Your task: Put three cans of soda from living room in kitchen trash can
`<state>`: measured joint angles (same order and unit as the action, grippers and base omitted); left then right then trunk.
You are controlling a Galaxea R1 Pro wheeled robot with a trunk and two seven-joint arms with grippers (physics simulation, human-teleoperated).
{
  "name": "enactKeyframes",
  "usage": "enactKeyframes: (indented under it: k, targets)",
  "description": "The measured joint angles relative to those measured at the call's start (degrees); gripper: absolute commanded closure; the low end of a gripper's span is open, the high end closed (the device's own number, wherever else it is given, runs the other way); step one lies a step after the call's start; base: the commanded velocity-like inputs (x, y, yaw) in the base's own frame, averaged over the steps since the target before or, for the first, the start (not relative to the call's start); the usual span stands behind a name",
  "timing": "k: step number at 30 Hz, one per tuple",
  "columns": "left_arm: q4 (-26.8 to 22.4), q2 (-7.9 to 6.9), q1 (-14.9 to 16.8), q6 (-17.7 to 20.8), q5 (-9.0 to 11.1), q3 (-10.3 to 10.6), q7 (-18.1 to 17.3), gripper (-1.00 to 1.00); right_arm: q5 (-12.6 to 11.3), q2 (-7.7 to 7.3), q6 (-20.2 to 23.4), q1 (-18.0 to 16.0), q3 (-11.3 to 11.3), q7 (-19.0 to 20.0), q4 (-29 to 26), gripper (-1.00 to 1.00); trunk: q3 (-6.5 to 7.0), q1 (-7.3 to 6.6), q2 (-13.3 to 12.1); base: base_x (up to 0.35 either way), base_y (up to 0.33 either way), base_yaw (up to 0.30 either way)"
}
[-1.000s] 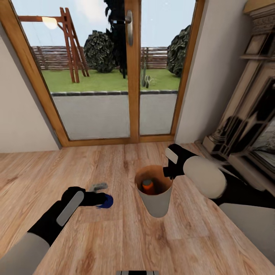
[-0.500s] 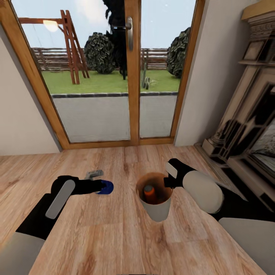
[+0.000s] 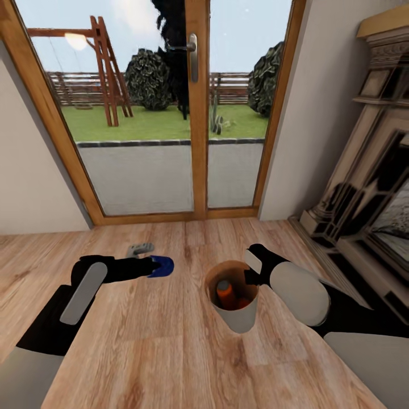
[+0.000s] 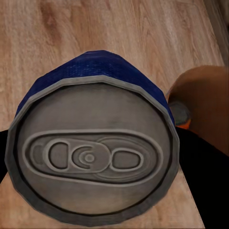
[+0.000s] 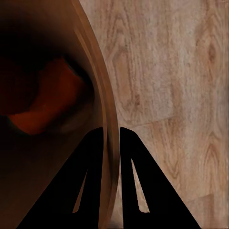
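Note:
In my left gripper (image 3: 154, 266), which is shut, I hold the dark blue can of soda (image 3: 161, 266) above the wood floor, left of the tash can (image 3: 236, 318). The left wrist view has the can's grey top (image 4: 93, 152) close up, with the bin (image 4: 205, 90) beside it. My right gripper (image 3: 250, 276) is shut on the bin's right rim; its black fingers (image 5: 90, 181) pinch the thin wall (image 5: 107, 124). An orange can (image 3: 225, 293) stands inside the bin, also seen as an orange can (image 5: 47, 102) in the right wrist view.
Wood-framed glass doors (image 3: 196, 113) stand straight ahead, with a garden behind them. A pale fireplace surround (image 3: 369, 187) lines the right side. Pale walls flank the doors. Light plank floor (image 3: 142, 341) stretches around the bin.
My left arm has lifted the blue can up and forward, away from the floor. The bin stays in my right gripper. The view has shifted slightly.

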<state>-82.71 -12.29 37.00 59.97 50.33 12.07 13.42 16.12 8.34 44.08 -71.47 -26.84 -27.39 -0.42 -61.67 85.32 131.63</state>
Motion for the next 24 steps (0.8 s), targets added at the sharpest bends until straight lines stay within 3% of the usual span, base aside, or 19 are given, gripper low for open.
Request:
enactKeyframes:
  k: [4, 12, 15, 17, 24]
  targets:
    - [-1.5, -0.01, 0.0, 0.0, 1.6, 0.0, -0.1, 1.0, -0.3, 0.08, -0.1, 0.1, -0.3, 0.0, 0.0, 1.0, 0.72, -0.88, -1.6, 0.0, 0.0, 0.0]
    - [-2.8, -0.01, 0.0, 0.0, 2.3, 0.2, -0.3, 1.0, -0.5, 1.34, -0.2, 0.1, -0.4, 0.1, 0.5, 1.0, 2.15, -2.64, -4.8, 0.0, 0.0, 0.0]
    - [-3.2, -0.01, -0.1, 0.0, 5.5, 0.2, -0.5, 1.0, -0.5, 1.45, -0.2, 0.1, -0.6, 0.1, 0.5, 1.0, 2.69, -3.29, -6.0, 0.0, 0.0, 0.0]
    - [-3.3, -0.01, 0.0, 0.0, 9.0, 0.3, -0.4, 1.0, -0.3, 1.53, -0.2, 0.1, -0.3, 0.1, 0.5, 1.0, 3.05, -3.73, -6.8, 0.0, 0.0, 0.0]
    - [-3.3, 0.04, 0.0, 0.0, 11.1, 0.5, -0.3, 1.0, -0.5, 1.66, -0.2, 0.1, -0.4, 0.1, 0.7, 1.0, 4.31, -5.27, -9.6, 0.0, 0.0, 0.0]
